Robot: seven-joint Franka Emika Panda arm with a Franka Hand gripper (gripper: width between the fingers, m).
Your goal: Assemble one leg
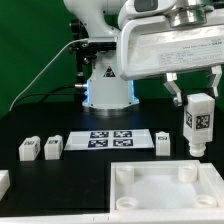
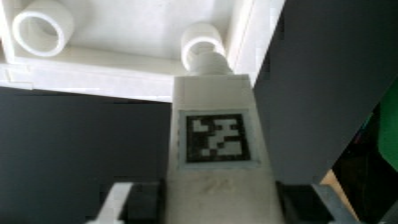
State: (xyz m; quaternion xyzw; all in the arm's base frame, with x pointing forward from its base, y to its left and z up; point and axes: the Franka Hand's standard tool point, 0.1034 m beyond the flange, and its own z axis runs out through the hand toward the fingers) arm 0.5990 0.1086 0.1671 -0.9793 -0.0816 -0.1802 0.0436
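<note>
So the gripper (image 1: 198,100) has the leg (image 1: 198,122) pinched by its top end, fingers (image 2: 128,203) squeezed against its two sides. The leg hangs upright in the air over the far corner of the tabletop (image 1: 160,197), on the exterior view's right, and isn't touching anything.

My read: the job now is getting the leg's lower end into the corner socket (image 2: 205,45). I'd square it up over the hole first, then come straight down slowly. If it's off or tilted it'll probably catch the rim and twist in the grip. Keep the pinch firm until it's seated, and don't shove sideways, since the tabletop looks like it could slide on the black table (image 1: 60,195).

On the views: the wrist one looks right down the leg, so you see its tag and how its tip sits against that socket, which the exterior view can't tell you. The exterior one shows the gap between leg and tabletop, plus the stuff the wrist camera misses, like the spare leg (image 1: 162,141) just beside the marker board (image 1: 112,138).
</note>
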